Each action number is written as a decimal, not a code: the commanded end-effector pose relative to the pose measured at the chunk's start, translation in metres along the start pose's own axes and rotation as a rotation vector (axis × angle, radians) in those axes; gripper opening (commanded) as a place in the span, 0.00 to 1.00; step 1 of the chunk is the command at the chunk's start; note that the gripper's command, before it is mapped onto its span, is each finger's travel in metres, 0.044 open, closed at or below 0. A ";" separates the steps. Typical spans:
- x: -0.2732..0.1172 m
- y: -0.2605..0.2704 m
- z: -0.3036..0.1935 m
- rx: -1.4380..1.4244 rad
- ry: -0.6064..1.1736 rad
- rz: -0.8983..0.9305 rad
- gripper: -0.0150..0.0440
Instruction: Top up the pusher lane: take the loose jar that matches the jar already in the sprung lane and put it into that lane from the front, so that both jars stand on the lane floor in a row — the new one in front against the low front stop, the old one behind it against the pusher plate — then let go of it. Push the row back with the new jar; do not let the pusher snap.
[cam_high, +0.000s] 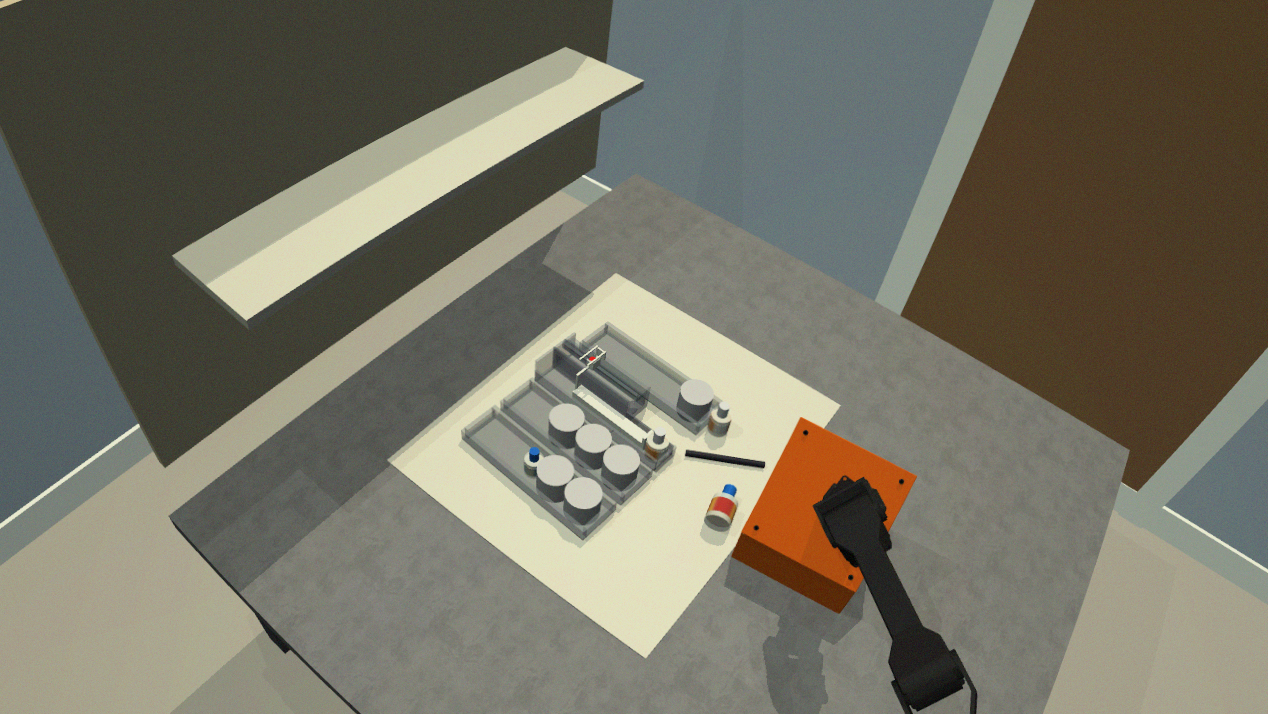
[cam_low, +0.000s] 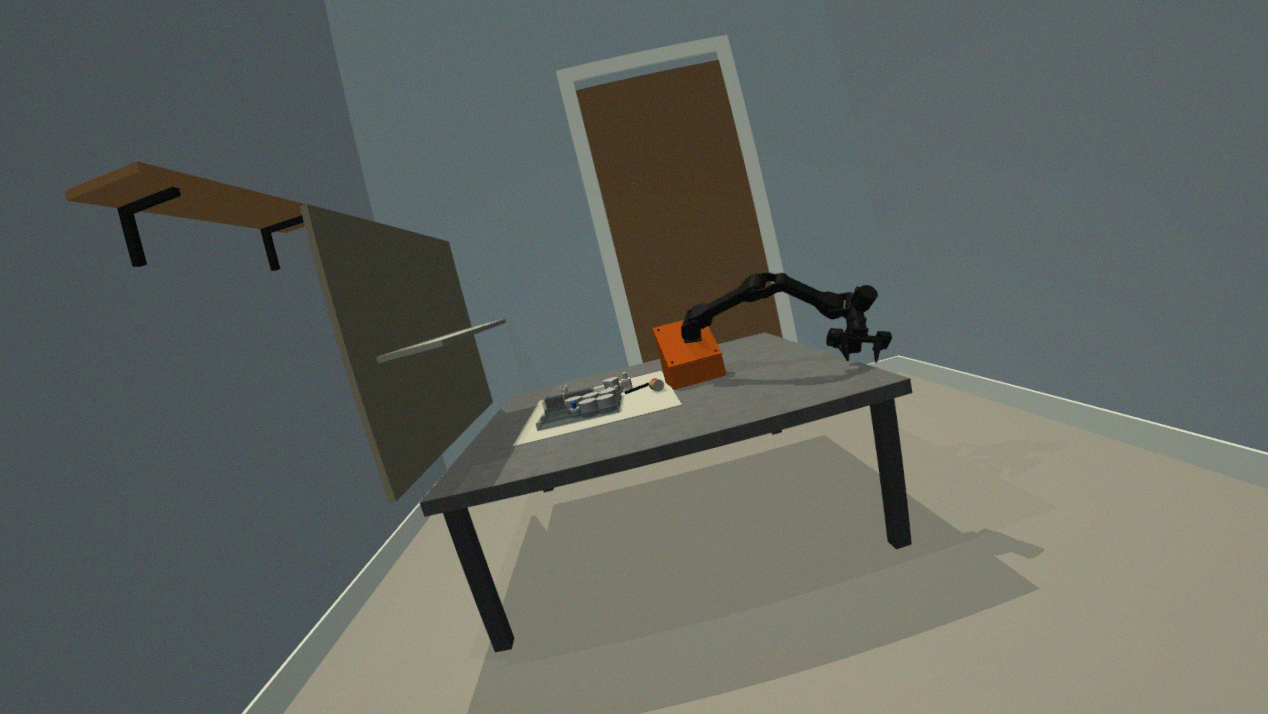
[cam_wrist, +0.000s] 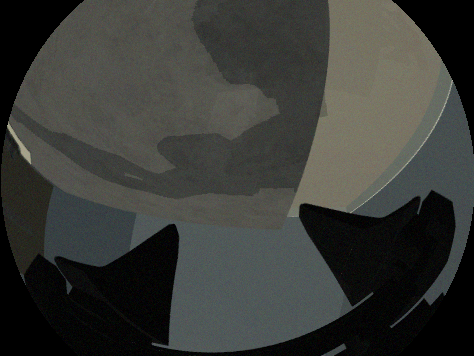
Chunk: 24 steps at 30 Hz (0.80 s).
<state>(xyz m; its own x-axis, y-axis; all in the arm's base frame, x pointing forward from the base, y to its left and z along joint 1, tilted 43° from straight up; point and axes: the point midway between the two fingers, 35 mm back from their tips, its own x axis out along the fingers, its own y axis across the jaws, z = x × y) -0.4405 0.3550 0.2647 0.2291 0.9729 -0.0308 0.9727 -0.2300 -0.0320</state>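
A grey table (cam_high: 940, 399) (cam_low: 754, 408) (cam_wrist: 115, 75) stands in a blue-walled room with a brown door (cam_high: 1091, 204) (cam_low: 674, 186). A cream mat (cam_high: 567, 567) (cam_low: 652, 405) holds clear lanes, grey cylinders and small jars. The white-capped loose jar (cam_high: 719, 420), seemingly the match for the capped jar (cam_high: 656, 443) in the middle lane, sits on the mat just beside the lane fronts. The gripper (cam_low: 861, 357) (cam_wrist: 240, 222) hangs near the table's far end, jaws wide and holding nothing; that loose jar is well apart from them, across an orange block (cam_high: 820, 496) (cam_low: 696, 365).
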 end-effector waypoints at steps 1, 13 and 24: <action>0.001 0.001 0.000 0.000 0.000 0.002 0.98; 0.089 0.077 -0.044 0.173 -0.020 0.104 1.00; 0.184 0.192 -0.086 0.504 0.038 0.275 1.00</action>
<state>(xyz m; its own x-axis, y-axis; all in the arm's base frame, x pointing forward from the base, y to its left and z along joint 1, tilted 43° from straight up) -0.2514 0.4763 0.3304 0.4284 0.9009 -0.0698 0.8046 -0.4155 -0.4242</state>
